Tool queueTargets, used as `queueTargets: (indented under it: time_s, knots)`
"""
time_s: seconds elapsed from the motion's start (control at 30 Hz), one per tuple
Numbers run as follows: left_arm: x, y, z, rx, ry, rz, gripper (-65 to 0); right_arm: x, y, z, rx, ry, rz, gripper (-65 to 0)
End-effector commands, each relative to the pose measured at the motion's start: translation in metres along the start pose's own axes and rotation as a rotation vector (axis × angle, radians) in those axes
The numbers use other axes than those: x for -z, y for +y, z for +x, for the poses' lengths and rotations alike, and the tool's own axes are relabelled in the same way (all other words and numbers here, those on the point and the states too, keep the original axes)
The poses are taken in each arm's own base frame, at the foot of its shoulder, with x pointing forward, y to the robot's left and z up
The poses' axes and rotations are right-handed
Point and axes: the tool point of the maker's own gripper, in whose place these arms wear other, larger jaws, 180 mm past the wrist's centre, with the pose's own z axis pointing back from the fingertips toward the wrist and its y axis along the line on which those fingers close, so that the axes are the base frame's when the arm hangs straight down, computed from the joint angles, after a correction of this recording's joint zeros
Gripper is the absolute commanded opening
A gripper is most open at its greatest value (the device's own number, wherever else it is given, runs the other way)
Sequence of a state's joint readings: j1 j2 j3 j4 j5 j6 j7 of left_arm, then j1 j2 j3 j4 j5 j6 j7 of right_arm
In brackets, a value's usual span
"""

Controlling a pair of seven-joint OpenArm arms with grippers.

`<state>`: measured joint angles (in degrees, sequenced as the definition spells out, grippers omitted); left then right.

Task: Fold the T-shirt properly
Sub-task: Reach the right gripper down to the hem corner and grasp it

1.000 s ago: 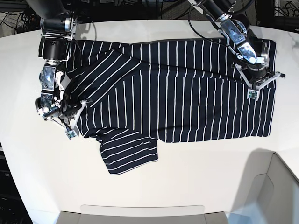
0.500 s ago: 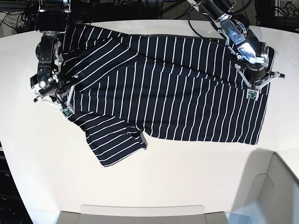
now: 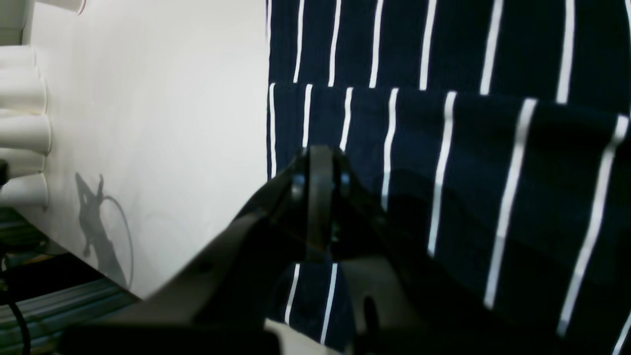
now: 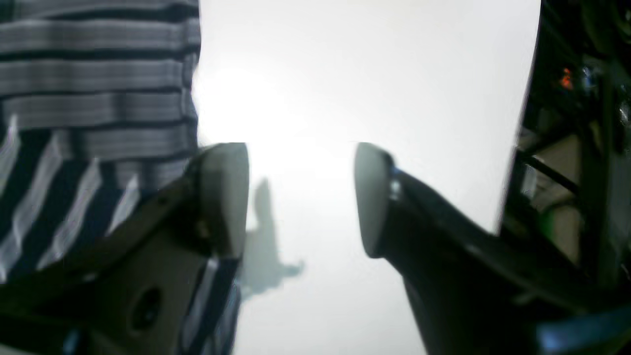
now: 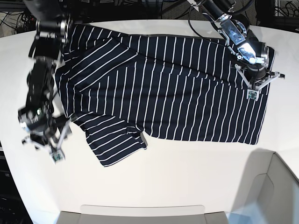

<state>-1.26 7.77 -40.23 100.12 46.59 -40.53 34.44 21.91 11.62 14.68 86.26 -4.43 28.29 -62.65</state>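
Let go of the shirt (image 5: 163, 88) with the right gripper (image 5: 44, 142), jaws wide and empty beside its sleeve, left gripper (image 5: 254, 84) pinched tight on the edge of the folded-over flap, leaving the shirt partly folded on the table (image 5: 187, 177)

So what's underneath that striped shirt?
The T-shirt lies partly folded on a white table, which shows bare all around it. Whatever may sit directly beneath the fabric is covered, so that cannot be seen.
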Motion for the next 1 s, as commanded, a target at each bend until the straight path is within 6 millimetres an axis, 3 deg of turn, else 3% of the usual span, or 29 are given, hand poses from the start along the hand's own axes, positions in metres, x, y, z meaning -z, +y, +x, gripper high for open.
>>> queueTargets:
  time_s: [0.0, 0.2, 0.37, 0.7, 0.97]
  knots:
    - [-0.002, 0.009, 0.011, -0.007, -0.034, 0.028, -65.0, 0.002, -0.009, 0.029, 0.020, -0.085, 0.001, -29.5]
    - [-0.002, 0.008, 0.012, -0.005, -0.036, 0.026, -65.0, 0.069, -0.005, 0.052, 0.167, -0.148, 0.160, -29.5]
    - [-0.002, 0.008, 0.013, -0.004, -0.037, 0.026, -65.0, 0.098, 0.010, 0.048, 0.271, -0.166, 0.241, -29.5]
    - [-0.002, 0.008, 0.012, -0.005, -0.036, 0.026, -65.0, 0.117, 0.044, 0.037, 0.353, -0.182, 0.320, -29.5]
    - [-0.002, 0.008, 0.013, -0.003, -0.038, 0.025, -65.0, 0.121, 0.053, 0.031, 0.374, -0.174, 0.339, -29.5]
